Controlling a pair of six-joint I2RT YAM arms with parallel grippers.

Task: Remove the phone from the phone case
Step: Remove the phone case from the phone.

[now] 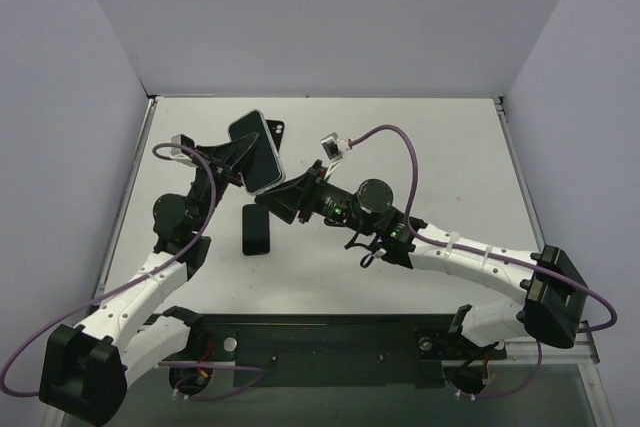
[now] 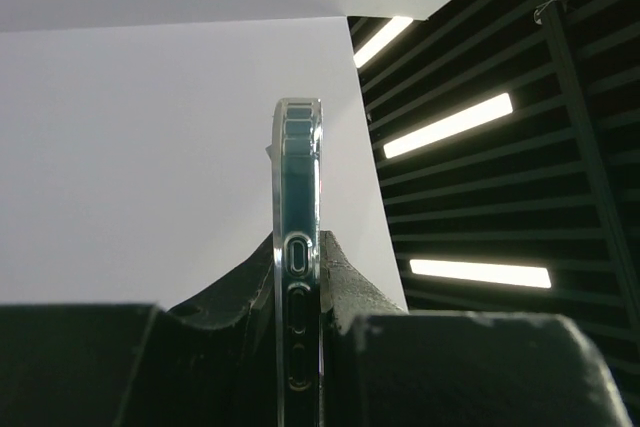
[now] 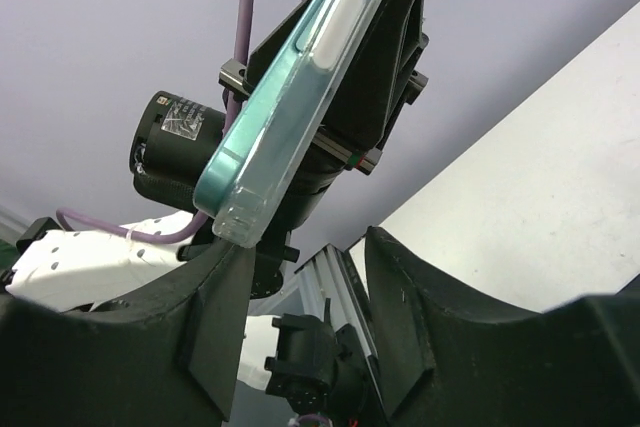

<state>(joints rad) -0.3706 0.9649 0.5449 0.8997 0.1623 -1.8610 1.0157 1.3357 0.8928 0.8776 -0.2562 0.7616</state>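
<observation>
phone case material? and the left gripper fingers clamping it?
The phone case looks like clear, glossy, probably soft plastic: the teal phone shows through its edge, and the button covers look moulded in. The left gripper fingers are matte black with a slightly grainy surface, likely hard plastic, possibly printed; the look leaves that open.

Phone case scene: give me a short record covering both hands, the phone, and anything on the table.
Left hand: shut on the phone case, holding it up off the table
Phone: teal, inside the clear case
Right hand: open, fingers at the case's corner, not gripping
On table: black rectangular object, lying flat
</observation>
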